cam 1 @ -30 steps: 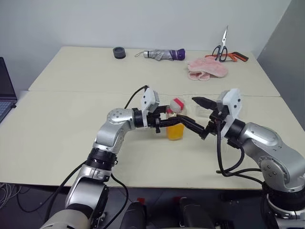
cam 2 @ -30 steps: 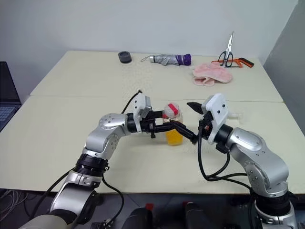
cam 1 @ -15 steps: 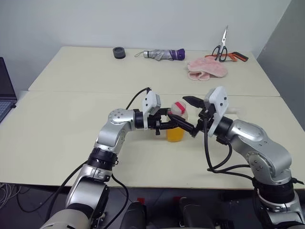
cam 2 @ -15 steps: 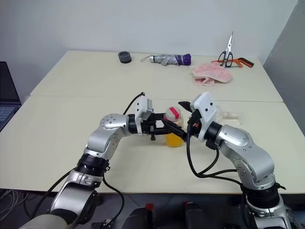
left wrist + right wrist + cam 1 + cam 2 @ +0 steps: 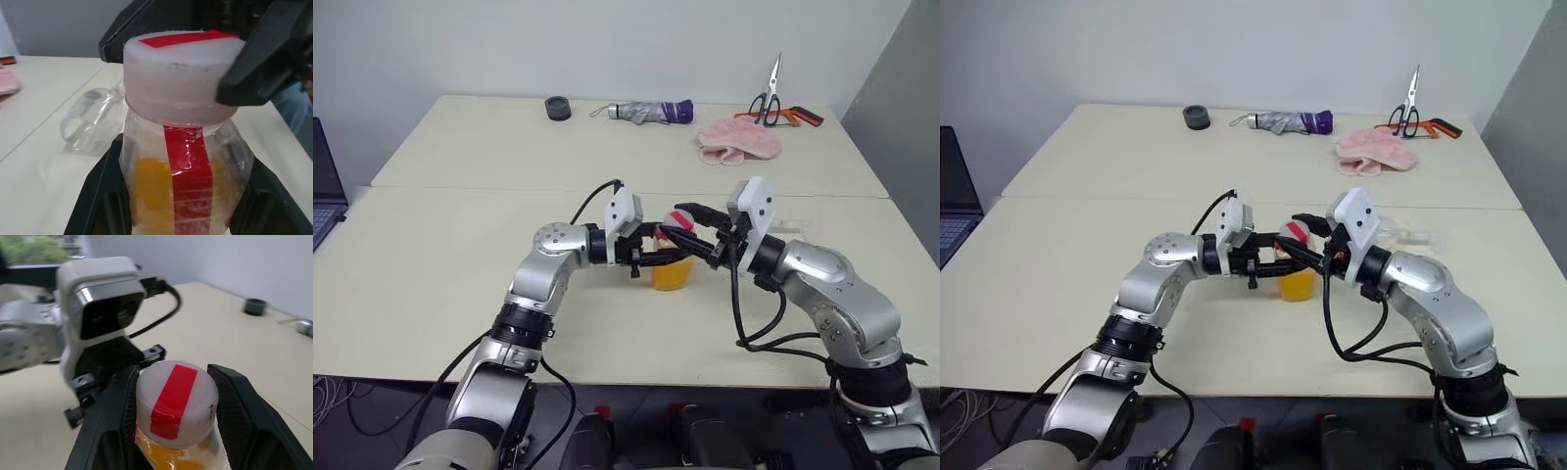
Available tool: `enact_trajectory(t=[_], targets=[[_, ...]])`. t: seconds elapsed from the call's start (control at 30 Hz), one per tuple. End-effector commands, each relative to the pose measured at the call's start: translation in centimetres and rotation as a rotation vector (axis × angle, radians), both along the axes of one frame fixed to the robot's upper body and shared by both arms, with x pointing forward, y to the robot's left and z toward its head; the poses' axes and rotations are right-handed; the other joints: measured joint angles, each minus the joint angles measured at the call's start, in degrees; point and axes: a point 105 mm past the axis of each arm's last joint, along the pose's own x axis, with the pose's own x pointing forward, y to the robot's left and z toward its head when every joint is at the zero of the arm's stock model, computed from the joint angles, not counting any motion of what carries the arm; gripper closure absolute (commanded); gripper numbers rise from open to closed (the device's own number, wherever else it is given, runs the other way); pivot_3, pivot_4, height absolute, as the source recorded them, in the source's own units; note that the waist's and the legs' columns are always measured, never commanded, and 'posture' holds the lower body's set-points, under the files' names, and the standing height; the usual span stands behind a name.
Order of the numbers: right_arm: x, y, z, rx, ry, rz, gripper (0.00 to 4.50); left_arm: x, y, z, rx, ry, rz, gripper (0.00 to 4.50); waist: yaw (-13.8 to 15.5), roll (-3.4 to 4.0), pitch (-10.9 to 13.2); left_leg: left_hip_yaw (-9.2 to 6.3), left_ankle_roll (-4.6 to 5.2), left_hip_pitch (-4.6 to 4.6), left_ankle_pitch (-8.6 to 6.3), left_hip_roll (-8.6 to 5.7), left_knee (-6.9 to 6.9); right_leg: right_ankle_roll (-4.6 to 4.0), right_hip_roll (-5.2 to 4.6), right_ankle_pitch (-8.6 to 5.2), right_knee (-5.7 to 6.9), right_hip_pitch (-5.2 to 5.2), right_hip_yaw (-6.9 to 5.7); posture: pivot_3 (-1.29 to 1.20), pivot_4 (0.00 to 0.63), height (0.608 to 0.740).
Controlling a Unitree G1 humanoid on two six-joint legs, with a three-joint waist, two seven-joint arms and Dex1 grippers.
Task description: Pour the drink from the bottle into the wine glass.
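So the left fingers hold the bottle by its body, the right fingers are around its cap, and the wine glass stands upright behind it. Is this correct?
Not quite. The wine glass does not stand upright; it lies on its side on the table, as the left wrist view shows. The rest holds: the left fingers hold the bottle by its body, and the right fingers are around its cap.

Two arms, rounded silver-grey metallic shells at shoulder, elbow and forearm, joined by black ribbed collars. White boxy camera housing on each wrist, dark lens window set in a bright chrome bezel. Left gripper and right gripper: matte black, wedge-shaped plastic jaws tapering to points, textured inner faces. Black cables looping free from each wrist housing, one long loop hanging under the right forearm. Small screws on black wrist brackets.
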Motion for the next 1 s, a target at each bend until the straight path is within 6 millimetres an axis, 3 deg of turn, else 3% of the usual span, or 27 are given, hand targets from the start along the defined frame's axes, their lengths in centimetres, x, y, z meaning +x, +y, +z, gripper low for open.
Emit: enact_trajectory(t=[0.03, 0.1, 0.2, 0.3, 0.43, 0.47, 0.53, 0.7, 1.0], targets=[[-0.4, -0.1, 0.4, -0.109, -0.046, 0.223, 2.62, -0.9, -0.6, 2.7, -0.022, -0.078, -0.094, 2.61, -0.01, 0.0, 0.02, -0.01, 0.0, 0.0, 0.0, -0.01, -0.02, 0.0, 0.0, 0.0, -0.01, 0.0, -0.02, 0.0, 0.15, 0.74], [0.7, -0.5, 1.1, -0.108, -0.035, 0.215, 2.62, -0.6, -0.4, 2.9, -0.006, -0.093, -0.091, 2.62, -0.04, 0.0, 0.02, -0.03, 0.01, 0.0, 0.0, 0.03, -0.01, -0.01, 0.03, 0.0, 0.0, 0.0, -0.03, 0.0, 0.15, 0.74], [0.6, -0.9, 1.0, -0.112, -0.019, 0.21, 2.62, -0.2, -0.1, 3.1, -0.005, -0.102, -0.068, 2.62, 0.04, 0.0, 0.02, -0.06, 0.01, -0.02, 0.0, 0.05, -0.04, -0.02, 0.02, 0.0, -0.01, -0.01, -0.05, 0.0, 0.15, 0.74], [1.2, -1.7, 1.5, -0.027, -0.058, 0.068, 1.57, 0.0, 0.0, 3.0, -0.014, -0.097, -0.047, 2.63, 0.1, 0.0, 0.02, -0.07, 0.01, -0.1, -0.01, 0.04, -0.04, -0.02, -0.06, 0.0, -0.04, -0.03, -0.06, 0.0, 0.15, 0.74], [-0.1, -2.2, 2.5, 0.089, -0.095, -0.071, 0.15, -0.1, 0.1, 2.7, -0.017, -0.081, -0.041, 2.63, 0.19, 0.01, 0.02, -0.09, 0.01, -0.18, 0.0, 0.05, -0.01, -0.02, -0.17, 0.0, -0.02, -0.07, -0.03, 0.0, 0.15, 0.74], [-0.6, -2.1, 2.6, 0.111, -0.095, -0.103, 0.0, -0.1, 0.1, 2.6, -0.016, -0.079, -0.04, 2.63, 0.19, 0.01, 0.02, -0.08, 0.01, -0.18, 0.0, 0.05, 0.0, -0.01, -0.18, 0.0, -0.01, -0.08, -0.02, 0.0, 0.15, 0.74], [-1.5, -1.7, 2.4, 0.134, -0.085, -0.155, 0.0, 0.0, 0.2, 2.5, -0.015, -0.073, -0.038, 2.63, 0.19, 0.01, 0.02, -0.09, 0.01, -0.17, 0.0, 0.05, 0.0, -0.01, -0.16, -0.01, -0.01, -0.08, -0.02, 0.0, 0.15, 0.74], [-1.4, -0.3, 1.9, 0.151, -0.09, -0.317, 0.0, 0.5, 0.2, 2.3, -0.014, -0.058, -0.035, 2.63, -0.12, 0.01, 0.02, -0.04, 0.0, -0.07, 0.0, 0.03, -0.01, -0.01, -0.03, -0.01, 0.05, -0.08, 0.02, 0.0, 0.15, 0.74], [-0.5, 0.9, 0.7, 0.169, -0.055, -0.376, 0.0, 1.2, 0.0, 2.3, -0.009, -0.055, -0.035, 2.63, 0.05, 0.01, 0.02, -0.05, 0.0, -0.13, 0.0, -0.02, 0.0, -0.01, -0.03, -0.01, -0.01, -0.08, 0.0, 0.0, 0.15, 0.74]])
